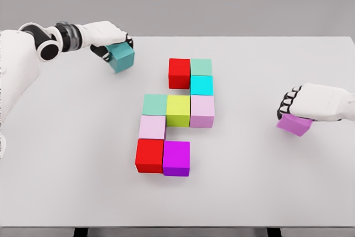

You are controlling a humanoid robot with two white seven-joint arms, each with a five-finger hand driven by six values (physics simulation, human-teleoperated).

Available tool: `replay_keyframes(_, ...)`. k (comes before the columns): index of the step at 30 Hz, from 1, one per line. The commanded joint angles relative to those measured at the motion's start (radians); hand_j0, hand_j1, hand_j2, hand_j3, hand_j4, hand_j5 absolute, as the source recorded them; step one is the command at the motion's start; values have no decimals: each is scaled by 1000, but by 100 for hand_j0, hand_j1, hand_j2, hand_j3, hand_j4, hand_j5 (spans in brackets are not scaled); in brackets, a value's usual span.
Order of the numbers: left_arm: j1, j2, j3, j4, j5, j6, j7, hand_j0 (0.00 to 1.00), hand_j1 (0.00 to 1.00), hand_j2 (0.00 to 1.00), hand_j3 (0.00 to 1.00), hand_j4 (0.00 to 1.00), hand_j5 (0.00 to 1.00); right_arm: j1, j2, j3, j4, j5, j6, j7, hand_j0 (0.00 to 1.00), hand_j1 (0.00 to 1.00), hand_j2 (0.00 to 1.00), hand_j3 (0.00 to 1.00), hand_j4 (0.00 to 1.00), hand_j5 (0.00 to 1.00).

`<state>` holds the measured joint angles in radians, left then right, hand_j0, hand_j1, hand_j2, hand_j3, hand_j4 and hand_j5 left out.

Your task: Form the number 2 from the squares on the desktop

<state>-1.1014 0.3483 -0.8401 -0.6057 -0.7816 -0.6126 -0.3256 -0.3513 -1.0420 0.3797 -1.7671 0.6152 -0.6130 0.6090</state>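
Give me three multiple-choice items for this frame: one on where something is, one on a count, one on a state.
1. Where is the teal cube?
A. upper left of the table, in the left hand
B. at the table's front edge
C. on top of the yellow-green cube

2. How many cubes form the touching cluster at the centre?
A. five
B. nine
C. twelve

3. What is the right hand doing?
A. hanging open with nothing under it
B. fingers curled over a purple cube
C. pressing on a red cube

Key: 1 A, the left hand grips it at upper left. 2 B, nine cubes run from the upper red cube down to the magenta cube. 3 B, the purple cube shows beneath its fingers.
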Motion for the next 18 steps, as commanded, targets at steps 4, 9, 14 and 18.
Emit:
replay_keyframes(4, -6, -28, 6, 18, 4, 2, 0, 64, 64, 64, 64, 64, 64, -11, -3, 41, 0, -5, 2, -2, 57, 57, 57, 57, 57, 57)
replay_keyframes(9, -12, -49, 9, 31, 5, 2, 0, 64, 64, 64, 64, 64, 64, -55, -15, 97, 0, -11, 2, -3, 57, 57, 57, 57, 57, 57)
replay_keyframes(14, -20, -89, 9, 38, 5, 2, -4, 64, 64, 64, 64, 64, 64, -78, 0, 128, -2, -19, 2, -3, 57, 57, 57, 57, 57, 57)
replay_keyframes(18, -20, -109, 10, 50, 5, 2, -20, 64, 64, 64, 64, 64, 64, -78, 3, 128, -2, -28, 2, -6, 57, 57, 57, 57, 57, 57)
